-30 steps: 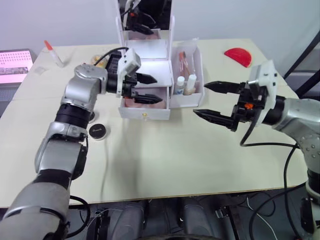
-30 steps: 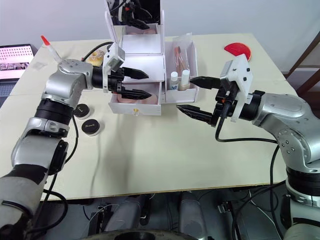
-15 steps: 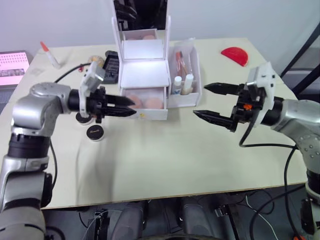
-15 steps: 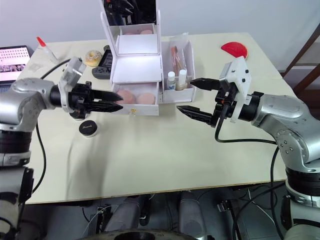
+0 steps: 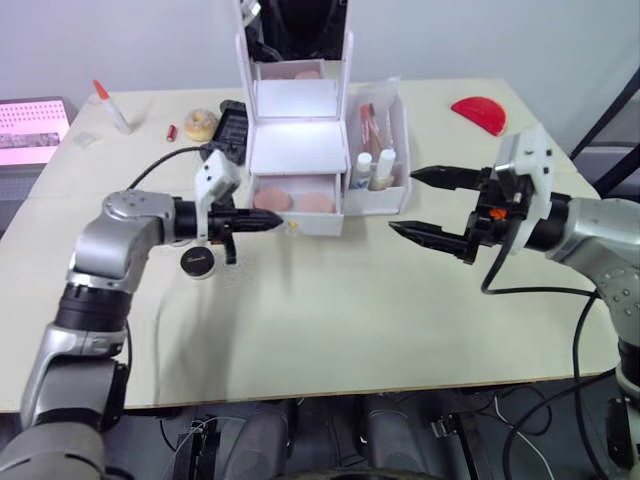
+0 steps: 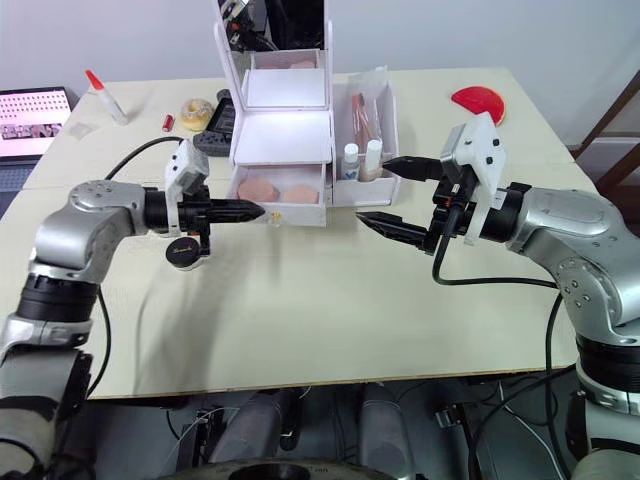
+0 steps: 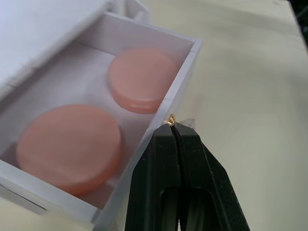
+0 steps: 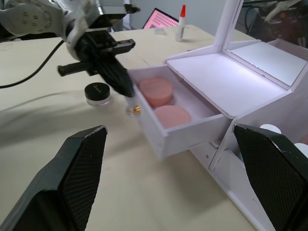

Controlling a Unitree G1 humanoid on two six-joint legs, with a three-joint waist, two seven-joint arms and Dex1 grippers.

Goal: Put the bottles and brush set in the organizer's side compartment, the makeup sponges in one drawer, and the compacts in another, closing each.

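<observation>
Left wrist view shows two pink makeup sponges [image 7: 139,83] lying flat in the organizer's [image 5: 296,150] pulled-out upper drawer [image 5: 297,205], and the left end effector [image 7: 174,127] has its fingers pressed together at the gold knob [image 7: 170,118]. Two bottles [image 5: 371,168] with white caps and the brush set [image 5: 371,118] stand in the side bin, and one black compact [image 5: 198,262] sits on the desk [image 5: 330,310] with writing too small to read. The right end effector [image 5: 428,205] hangs spread wide and empty, near the side bin.
</observation>
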